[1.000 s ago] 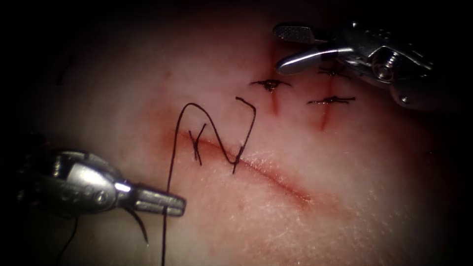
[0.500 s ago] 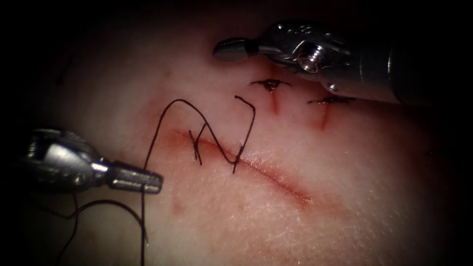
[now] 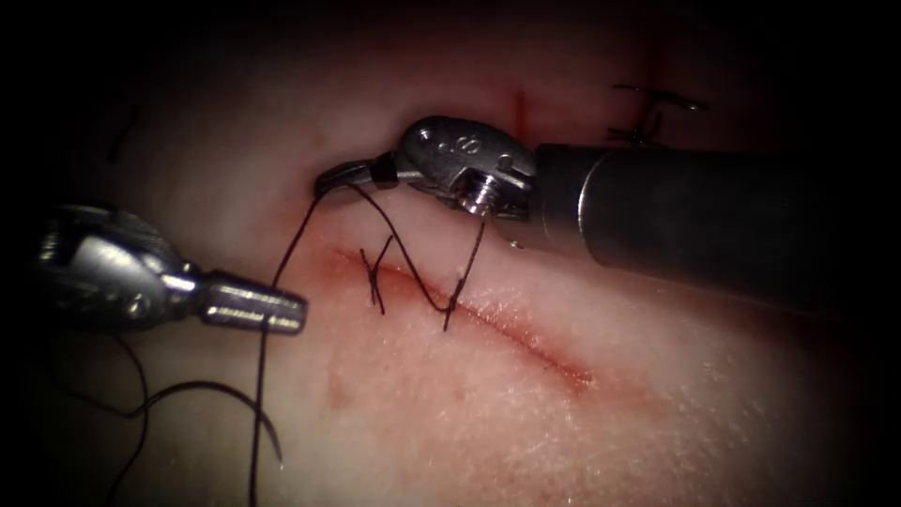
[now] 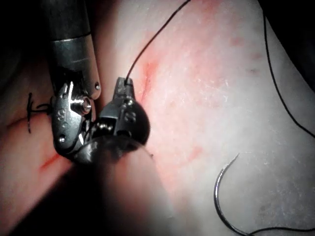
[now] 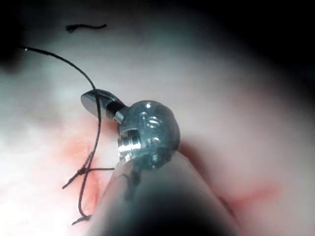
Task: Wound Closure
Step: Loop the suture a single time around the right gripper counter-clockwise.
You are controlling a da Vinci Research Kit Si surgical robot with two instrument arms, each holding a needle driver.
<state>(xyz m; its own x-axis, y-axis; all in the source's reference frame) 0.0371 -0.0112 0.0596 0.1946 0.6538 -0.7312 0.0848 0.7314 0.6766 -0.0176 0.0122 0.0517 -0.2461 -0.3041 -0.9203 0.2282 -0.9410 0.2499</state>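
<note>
Steel left tool [image 3: 282, 310] jaws clamped on dark thread [image 3: 282, 268]; right tool [image 3: 343, 176] jaws closed, empty; curved needle [image 4: 219, 196] loose on tissue [image 3: 488, 394].

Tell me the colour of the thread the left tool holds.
Black; the thread shows best against the pale tissue in the endoscope view.

Two needle-driver tools are at the tissue [image 3: 601, 413]: the left tool [image 3: 282, 312] and the right tool [image 3: 340, 176]. One curved needle [image 4: 219, 194] lies on the surface. One long thread [image 3: 266, 366] runs across it. One open cut [image 3: 526, 343] crosses the tissue. Two finished stitches [image 3: 652, 108] can be counted beyond the right tool's shaft. Two short thread tails [image 3: 375, 282] stand at the cut.
</note>
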